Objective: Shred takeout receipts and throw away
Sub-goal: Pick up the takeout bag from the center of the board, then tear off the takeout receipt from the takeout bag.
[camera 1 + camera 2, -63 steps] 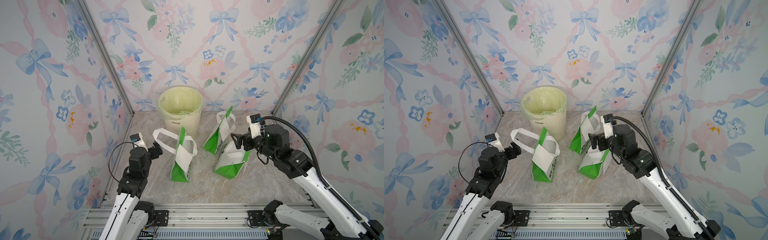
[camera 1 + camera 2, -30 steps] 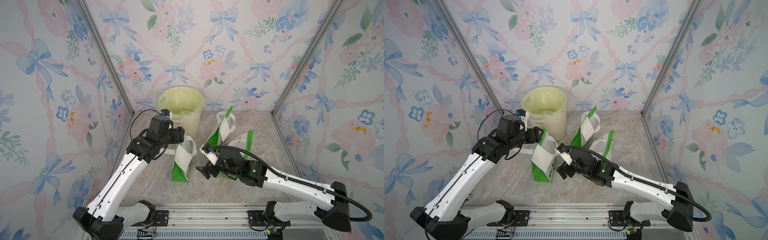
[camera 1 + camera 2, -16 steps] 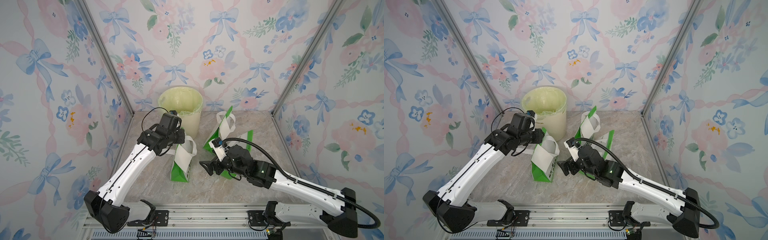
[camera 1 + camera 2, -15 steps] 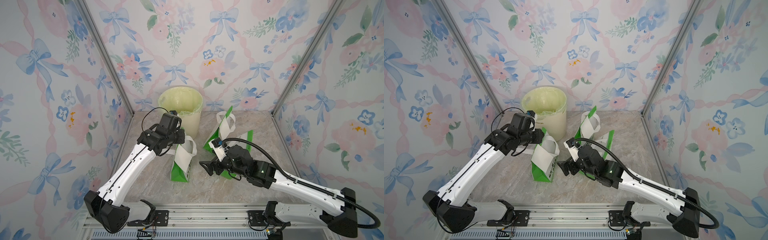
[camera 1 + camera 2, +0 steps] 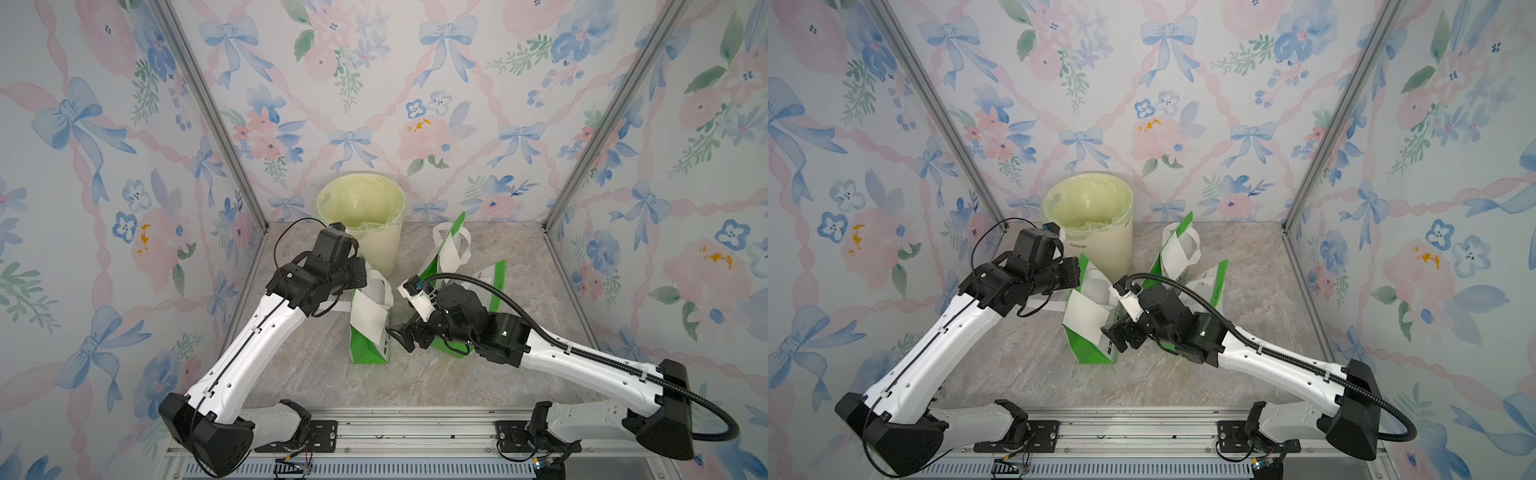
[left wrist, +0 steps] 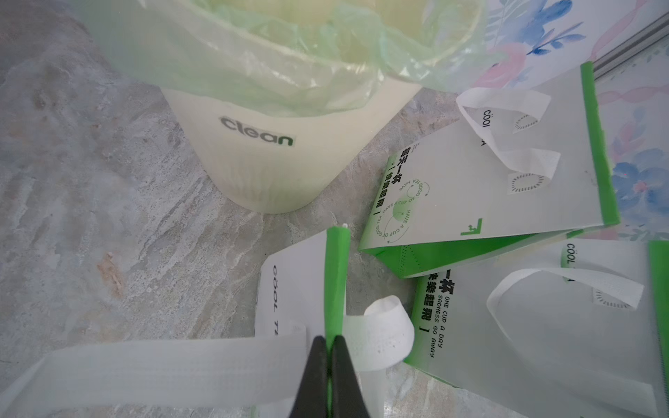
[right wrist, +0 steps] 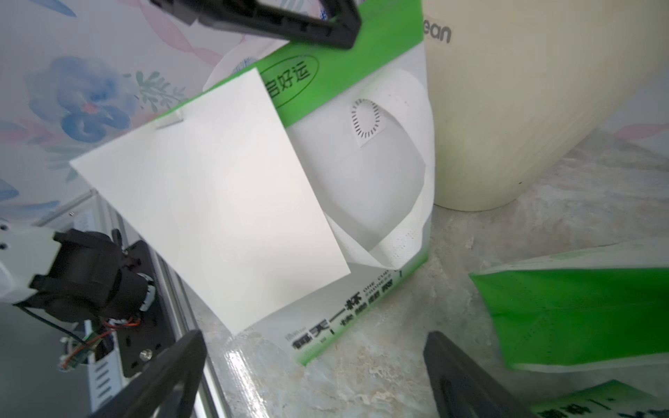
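Front bag [image 5: 365, 355], centre of frame in both top views, is pinched at its green top hem by the left gripper [image 6: 328, 343]. The fingers [image 6: 315, 365] are pressed together on the thin hem, with a white loop handle [image 6: 163, 369] draped beside them.

The right gripper [image 7: 315, 336] is spread wide and nothing is held. In a top view this right gripper [image 5: 1111, 334] is seen low at the bag's right side, just right of centre, with the jaws turned toward the bag and just short of it.

The takeout receipt [image 7: 213, 195] is a plain white slip laid tilted across that bag's face. A small tab is seen at its upper edge, and its lower corner overlaps the printed text. The same slip [image 5: 368, 320] shows as a white panel on the bag in both top views. It is touched by neither gripper.

A lined bin [image 5: 360, 195] is placed just behind the bag, upper centre of frame, against the back wall. Two more green-and-white bags are seen right of centre: an upright bag [image 5: 446, 257] and a second upright bag [image 5: 498, 286], which is partly hidden by the right arm.
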`<state>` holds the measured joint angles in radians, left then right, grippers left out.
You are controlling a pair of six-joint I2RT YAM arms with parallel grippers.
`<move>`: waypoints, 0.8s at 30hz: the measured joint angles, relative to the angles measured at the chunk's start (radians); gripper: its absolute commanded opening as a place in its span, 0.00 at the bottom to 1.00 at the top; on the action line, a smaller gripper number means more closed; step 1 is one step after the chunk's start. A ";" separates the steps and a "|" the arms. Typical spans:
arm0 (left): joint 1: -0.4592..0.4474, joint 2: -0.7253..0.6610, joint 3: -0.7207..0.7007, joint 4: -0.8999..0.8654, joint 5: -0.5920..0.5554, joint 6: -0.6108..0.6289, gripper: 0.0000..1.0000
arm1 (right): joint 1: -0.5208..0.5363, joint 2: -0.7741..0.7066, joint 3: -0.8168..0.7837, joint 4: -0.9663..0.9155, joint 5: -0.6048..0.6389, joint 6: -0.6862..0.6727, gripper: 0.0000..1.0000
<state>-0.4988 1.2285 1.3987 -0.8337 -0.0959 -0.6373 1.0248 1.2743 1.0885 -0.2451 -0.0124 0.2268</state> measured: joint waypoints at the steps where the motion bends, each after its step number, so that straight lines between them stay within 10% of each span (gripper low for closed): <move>1: 0.000 -0.023 -0.015 0.000 0.000 -0.033 0.00 | -0.011 0.000 0.006 -0.002 -0.023 0.055 0.92; 11: 0.000 -0.195 -0.111 -0.002 -0.004 -0.338 0.00 | -0.136 0.042 0.117 -0.096 -0.296 0.482 0.89; 24: 0.000 -0.243 -0.114 0.033 -0.011 -0.451 0.00 | -0.147 0.070 0.114 -0.012 -0.543 0.719 0.89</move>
<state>-0.4988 0.9855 1.2842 -0.8009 -0.1074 -1.0882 0.8780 1.3441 1.2030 -0.2573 -0.5552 0.9463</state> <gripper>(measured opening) 0.046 0.886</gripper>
